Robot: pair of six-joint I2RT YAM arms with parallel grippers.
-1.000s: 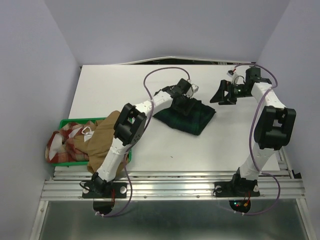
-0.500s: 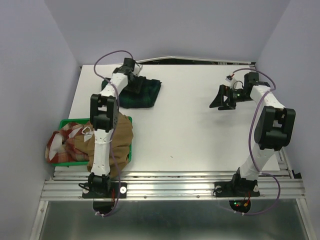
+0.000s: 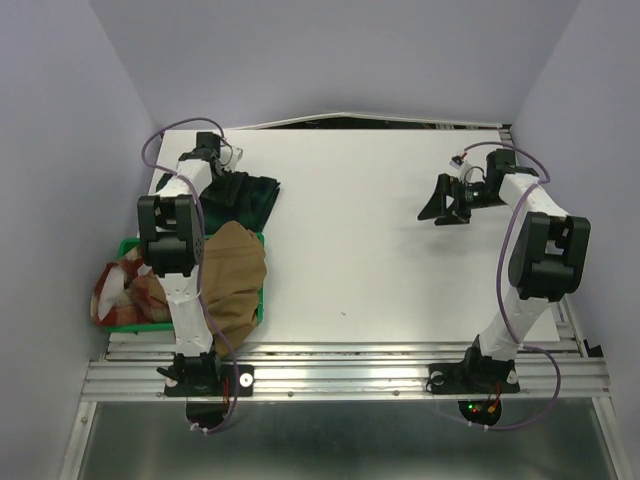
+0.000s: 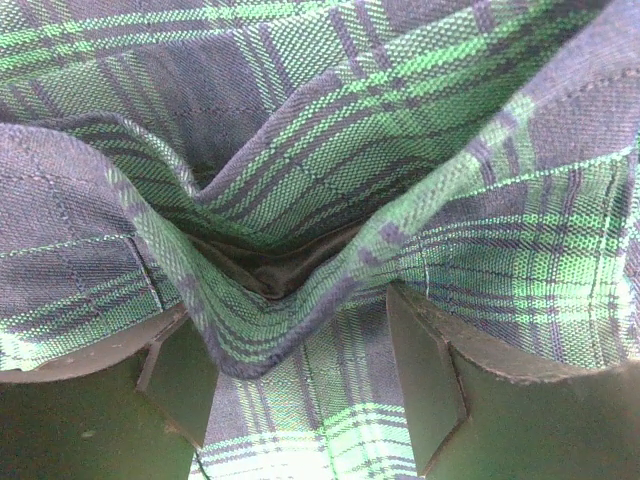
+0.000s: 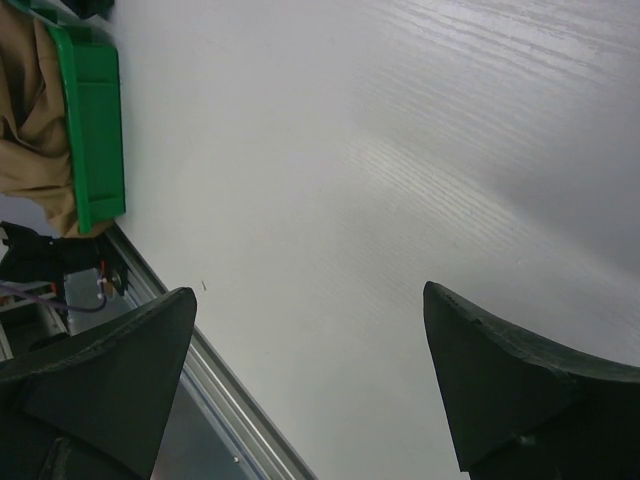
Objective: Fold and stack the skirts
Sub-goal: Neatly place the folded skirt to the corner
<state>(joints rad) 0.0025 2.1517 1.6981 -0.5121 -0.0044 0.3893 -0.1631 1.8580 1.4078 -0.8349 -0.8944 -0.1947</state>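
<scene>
The dark green-and-navy tartan skirt lies bunched at the back left of the table. My left gripper is on its middle. In the left wrist view the tartan cloth fills the frame, and a puckered fold of it sits between the jaws of my left gripper, which are closed on it. The tan-brown skirt drapes over the green tray. The red-and-cream checked skirt lies in the tray's left part. My right gripper is open and empty above bare table at the back right.
The right wrist view shows the open right gripper over the white tabletop, with the green tray and tan skirt far off. The side walls stand close to the table. A metal rail runs along the near edge.
My left gripper swept from the table's middle to the back left corner, and the tartan skirt moved with it. The right arm barely moved.
</scene>
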